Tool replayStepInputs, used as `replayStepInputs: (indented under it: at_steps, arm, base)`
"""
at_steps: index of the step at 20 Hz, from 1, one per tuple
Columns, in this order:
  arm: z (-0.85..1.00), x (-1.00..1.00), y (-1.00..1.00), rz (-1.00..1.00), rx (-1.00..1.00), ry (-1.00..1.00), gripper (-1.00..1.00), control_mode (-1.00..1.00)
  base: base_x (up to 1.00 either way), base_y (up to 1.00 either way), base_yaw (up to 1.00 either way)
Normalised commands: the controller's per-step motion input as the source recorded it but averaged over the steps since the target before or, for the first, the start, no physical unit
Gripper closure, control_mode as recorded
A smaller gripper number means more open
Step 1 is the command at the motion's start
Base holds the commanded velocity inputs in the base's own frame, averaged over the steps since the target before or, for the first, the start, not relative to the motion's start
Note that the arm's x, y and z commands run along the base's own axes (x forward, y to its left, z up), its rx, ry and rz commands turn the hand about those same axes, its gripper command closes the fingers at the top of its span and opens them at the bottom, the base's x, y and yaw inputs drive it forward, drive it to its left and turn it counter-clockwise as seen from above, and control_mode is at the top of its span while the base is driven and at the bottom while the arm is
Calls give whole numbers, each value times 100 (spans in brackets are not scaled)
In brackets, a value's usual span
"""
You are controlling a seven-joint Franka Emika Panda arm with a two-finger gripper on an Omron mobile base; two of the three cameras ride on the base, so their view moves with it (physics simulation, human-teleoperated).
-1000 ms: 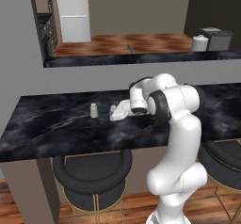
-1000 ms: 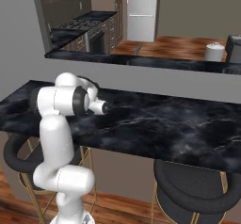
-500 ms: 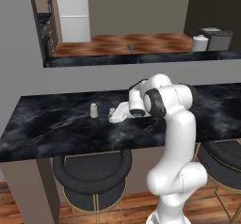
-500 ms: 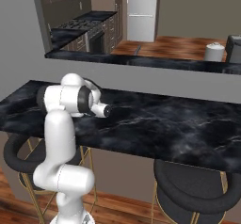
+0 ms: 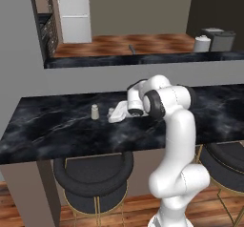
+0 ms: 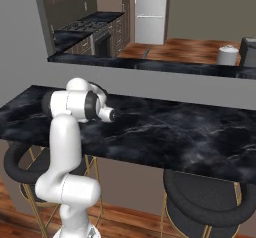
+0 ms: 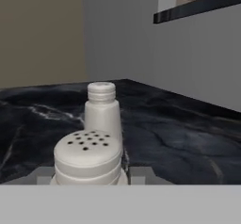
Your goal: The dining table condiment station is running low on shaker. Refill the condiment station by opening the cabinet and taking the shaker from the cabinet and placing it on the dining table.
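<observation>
"Where was the small pale grey shaker with holes on top?"

"Just above the long black marble table, squeezed between the gripper's two fingers."

"Anything nearby?"

"Another pale shaker with a ridged cap stood on the table, close behind it."

Light was even and soft around me, rendered flat, without glare. The dining table kept a dull sheen, and the stools beneath sat in shadow. My hand view looked slightly soft.
</observation>
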Motion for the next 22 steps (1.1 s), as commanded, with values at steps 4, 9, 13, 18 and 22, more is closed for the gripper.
replayStepInputs:
  at_steps: [4,9,13,18,22]
  arm:
    - [-19,21,7,0,-2,-1,-100,-100]
    - [-15,6,1,0,-2,0,-100,-100]
    - [-9,0,0,0,-1,0,-100,-100]
    - [-2,0,0,0,-1,-1,-100,-100]
    - [0,0,0,0,0,-2,-100,-100]
  base:
    - [0,0,0]
    - [0,0,0]
    - [0,0,0]
    - [0,0,0]
    - [0,0,0]
